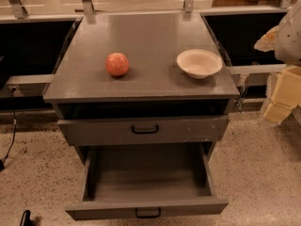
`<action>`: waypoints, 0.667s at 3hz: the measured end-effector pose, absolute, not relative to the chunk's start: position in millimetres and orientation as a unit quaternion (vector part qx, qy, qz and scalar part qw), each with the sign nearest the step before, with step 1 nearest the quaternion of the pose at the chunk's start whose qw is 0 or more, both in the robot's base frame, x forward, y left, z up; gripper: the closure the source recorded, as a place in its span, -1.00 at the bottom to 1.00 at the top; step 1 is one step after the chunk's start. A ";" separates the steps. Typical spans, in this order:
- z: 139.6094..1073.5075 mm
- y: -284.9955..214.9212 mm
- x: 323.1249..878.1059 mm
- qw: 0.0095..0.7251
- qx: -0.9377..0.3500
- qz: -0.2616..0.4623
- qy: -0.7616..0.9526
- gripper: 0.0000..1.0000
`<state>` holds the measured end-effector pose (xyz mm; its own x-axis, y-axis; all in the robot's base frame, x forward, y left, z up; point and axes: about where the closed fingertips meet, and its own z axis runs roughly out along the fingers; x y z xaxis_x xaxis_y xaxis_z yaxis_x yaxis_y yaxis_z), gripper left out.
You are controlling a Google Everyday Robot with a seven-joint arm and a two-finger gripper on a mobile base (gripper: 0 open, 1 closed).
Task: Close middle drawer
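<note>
Nearest, at 6 o'clock, the middle drawer [146, 173] stands pulled far out of the grey cabinet [150, 36]. Its low front panel and small black loop handle [148, 213] sit almost on the bottom edge of the view, and its long grey box runs back under the drawer above. Speckled floor [263, 173] lies open along both side edges of that box, wider toward 4 o'clock. A small dark object [26, 218] pokes in at 7 o'clock, and a black cable [10, 140] trails down at 9 o'clock. Just behind, the upper drawer [94, 131] is out only slightly, its white-scuffed front standing a little proud of the cabinet's top edge with a dark gap above it. At 3 o'clock, well apart from both drawers, the gripper [282, 98] hangs at the right border beside the cabinet's front corner and touches nothing — whether it is released or clenched I cannot tell. Farther back on the cabinet top, a reddish-orange fruit [116, 64] sits toward 11 o'clock and a white bowl [199, 63] toward 1 o'clock, the bowl near the right edge. Metal posts [86, 1] rise behind at 12 o'clock.
</note>
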<state>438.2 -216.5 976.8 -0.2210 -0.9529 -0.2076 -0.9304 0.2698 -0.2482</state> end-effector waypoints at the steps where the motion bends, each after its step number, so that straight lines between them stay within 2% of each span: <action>1: 975.2 -216.6 438.7 0.162 -0.603 -0.033 0.780 -1.00; 2: 934.3 -209.2 427.9 0.165 -0.605 0.015 0.779 -1.00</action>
<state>427.9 -209.2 934.3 -0.2132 -0.9375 -0.2752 -0.9472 0.2673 -0.1769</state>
